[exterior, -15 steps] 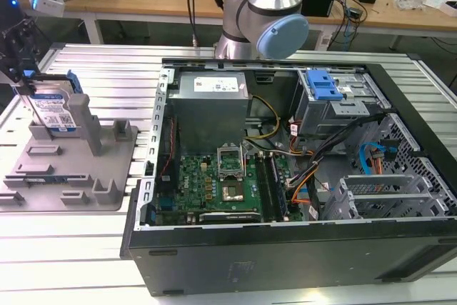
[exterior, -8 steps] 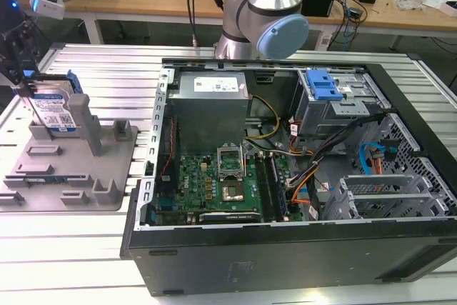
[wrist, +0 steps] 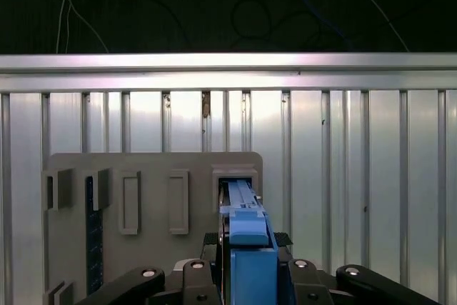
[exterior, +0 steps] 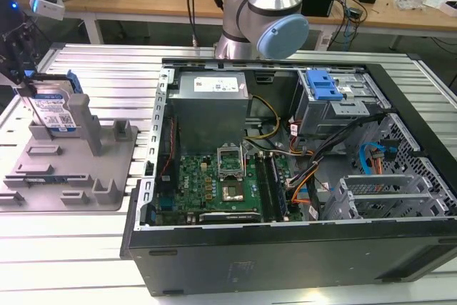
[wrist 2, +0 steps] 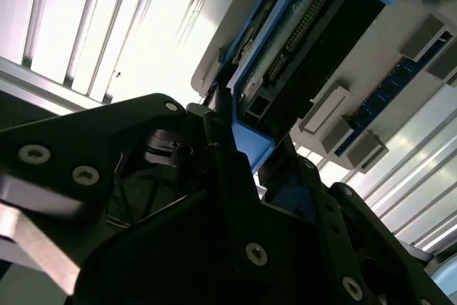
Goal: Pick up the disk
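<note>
fingers (wrist: 213,239) clamp disk (exterior: 53,111) upright, long axis vert.

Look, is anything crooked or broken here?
Nothing stands out. The disk stands upright at the grey fixture, held straight in the gripper. The open computer case shows no damage or spills.

The disk (exterior: 54,111) stands upright in the fixture (exterior: 107,166).

Ribbed aluminium table (exterior: 71,248); grey fixture (exterior: 118,151) at exterior view's left; open computer case (exterior: 285,255) beside it.
</note>
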Robot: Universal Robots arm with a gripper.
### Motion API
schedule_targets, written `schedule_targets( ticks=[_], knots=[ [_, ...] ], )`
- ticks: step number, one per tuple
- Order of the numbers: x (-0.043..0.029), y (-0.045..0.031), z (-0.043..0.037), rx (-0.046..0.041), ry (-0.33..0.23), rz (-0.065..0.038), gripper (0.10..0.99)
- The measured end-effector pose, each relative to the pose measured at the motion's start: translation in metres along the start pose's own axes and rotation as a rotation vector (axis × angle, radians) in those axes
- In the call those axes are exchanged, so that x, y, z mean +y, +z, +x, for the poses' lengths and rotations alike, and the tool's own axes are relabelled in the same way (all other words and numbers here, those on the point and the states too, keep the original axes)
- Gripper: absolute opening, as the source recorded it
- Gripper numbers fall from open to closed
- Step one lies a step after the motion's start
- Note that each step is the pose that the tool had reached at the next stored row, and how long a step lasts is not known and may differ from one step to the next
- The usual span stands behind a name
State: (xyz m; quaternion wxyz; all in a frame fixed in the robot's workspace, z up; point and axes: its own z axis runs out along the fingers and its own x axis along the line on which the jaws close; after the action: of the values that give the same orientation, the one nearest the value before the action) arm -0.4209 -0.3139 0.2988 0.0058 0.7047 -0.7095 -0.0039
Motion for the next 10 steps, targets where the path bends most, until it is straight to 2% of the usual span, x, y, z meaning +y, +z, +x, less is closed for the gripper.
schedule_targets(
  ticks=[10],
  knots=[
    [0.0000,0.0006,0.0000,0.0000,0.000,0.000,0.365]
  ],
)
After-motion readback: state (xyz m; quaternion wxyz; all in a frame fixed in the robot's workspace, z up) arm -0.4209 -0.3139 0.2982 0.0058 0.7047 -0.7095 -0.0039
